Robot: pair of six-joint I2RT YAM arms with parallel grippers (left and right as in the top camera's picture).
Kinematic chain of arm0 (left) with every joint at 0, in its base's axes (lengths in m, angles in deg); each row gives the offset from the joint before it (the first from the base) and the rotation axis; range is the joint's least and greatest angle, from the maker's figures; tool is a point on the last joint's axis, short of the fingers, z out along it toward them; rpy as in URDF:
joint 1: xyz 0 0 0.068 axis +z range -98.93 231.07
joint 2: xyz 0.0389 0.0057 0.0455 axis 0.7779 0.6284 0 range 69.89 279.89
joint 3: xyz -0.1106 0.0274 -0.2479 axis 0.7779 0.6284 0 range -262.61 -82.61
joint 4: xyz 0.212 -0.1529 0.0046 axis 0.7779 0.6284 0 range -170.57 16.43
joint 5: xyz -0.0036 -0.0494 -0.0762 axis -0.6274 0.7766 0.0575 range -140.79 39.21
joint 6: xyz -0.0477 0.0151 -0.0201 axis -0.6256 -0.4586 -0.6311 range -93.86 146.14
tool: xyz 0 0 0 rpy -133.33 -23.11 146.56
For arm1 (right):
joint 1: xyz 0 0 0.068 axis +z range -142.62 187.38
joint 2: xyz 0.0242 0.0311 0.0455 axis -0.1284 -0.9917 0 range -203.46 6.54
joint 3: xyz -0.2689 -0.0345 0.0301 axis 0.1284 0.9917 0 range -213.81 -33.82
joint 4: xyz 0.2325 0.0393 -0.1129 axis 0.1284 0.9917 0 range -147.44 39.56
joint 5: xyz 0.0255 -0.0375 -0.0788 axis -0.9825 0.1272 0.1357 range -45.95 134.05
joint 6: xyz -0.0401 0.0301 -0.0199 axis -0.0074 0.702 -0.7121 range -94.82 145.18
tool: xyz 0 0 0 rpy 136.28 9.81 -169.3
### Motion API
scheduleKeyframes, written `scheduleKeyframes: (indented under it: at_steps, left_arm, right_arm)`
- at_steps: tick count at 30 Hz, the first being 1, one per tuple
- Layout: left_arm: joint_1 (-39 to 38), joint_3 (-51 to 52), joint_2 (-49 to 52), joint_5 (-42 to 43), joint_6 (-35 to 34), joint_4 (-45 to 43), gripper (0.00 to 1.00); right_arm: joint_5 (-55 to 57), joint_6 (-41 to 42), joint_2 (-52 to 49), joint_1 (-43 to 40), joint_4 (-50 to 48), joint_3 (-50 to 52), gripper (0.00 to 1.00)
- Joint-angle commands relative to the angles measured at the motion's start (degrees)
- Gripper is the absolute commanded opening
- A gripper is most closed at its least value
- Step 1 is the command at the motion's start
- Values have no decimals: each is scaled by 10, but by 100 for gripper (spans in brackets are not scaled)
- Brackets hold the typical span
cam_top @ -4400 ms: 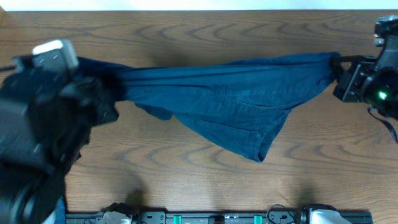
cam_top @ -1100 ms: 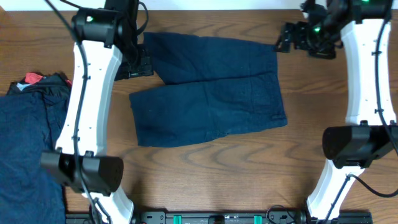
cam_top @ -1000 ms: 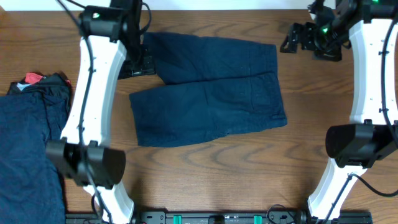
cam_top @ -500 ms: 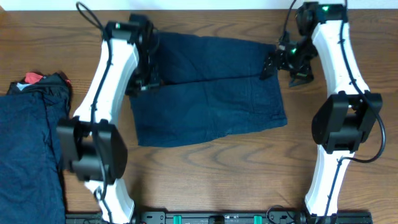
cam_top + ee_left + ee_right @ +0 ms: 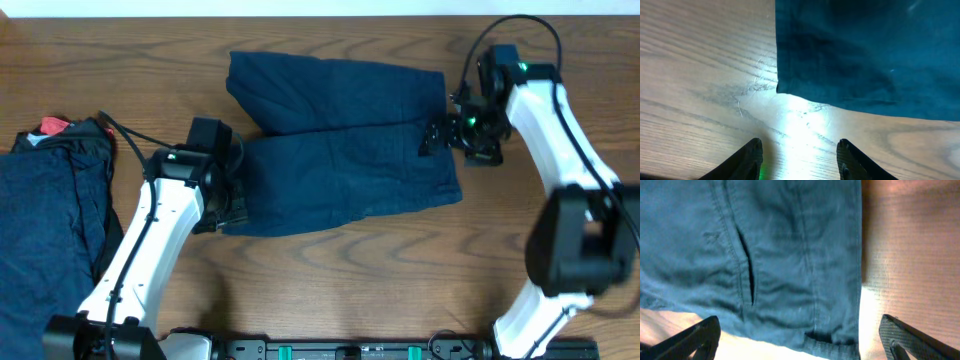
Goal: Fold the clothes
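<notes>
While I was reading it from the near edge of the wooden table [image 5: 350, 290] outward, first came the heap of navy clothes [image 5: 45, 230] at the near left, with a red piece [image 5: 52, 126] poking out at its far end. Just beyond that, the left gripper [image 5: 799, 160] sat low over bare wood right by the near-left corner of the navy shorts [image 5: 340, 150], fingers partway apart and nothing between them. The shorts lay spread flat mid-table, legs toward the left and waistband to the right. Farther back, the right gripper [image 5: 440, 135] hovered over the waistband edge, by a pocket slit [image 5: 747, 270]. Its fingers [image 5: 695, 337] were spread really wide either side of the cloth and weren't pinching anything.
</notes>
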Motion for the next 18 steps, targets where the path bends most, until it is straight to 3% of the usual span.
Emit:
scheduleKeyframes:
  at_steps: [1,6,11,12,13,14,15,18]
  left_arm:
    - [2,6,-2,-1,-15,-2,51]
    - [2,7,-2,-1,-17,-6,50]
    - [2,14,-2,-1,-17,-9,50]
    - [2,16,-2,-1,-17,-10,50]
    - [2,19,-2,-1,-17,-12,51]
    - [2,21,-2,-1,-17,-13,50]
    - [2,24,-2,-1,-17,-14,50]
    - [2,33,-2,-1,-17,-16,51]
  right_arm:
    - [-6,46,58,3,-38,98,99]
    - [-42,75,116,3,-140,241,99]
    - [-83,75,122,3,-205,308,98]
    - [-85,75,122,2,-226,317,90]
    - [-91,75,122,2,-251,323,74]
    - [-95,78,122,2,-275,327,42]
    - [-96,92,122,2,-300,329,1]
    - [-121,127,122,2,-368,329,4]
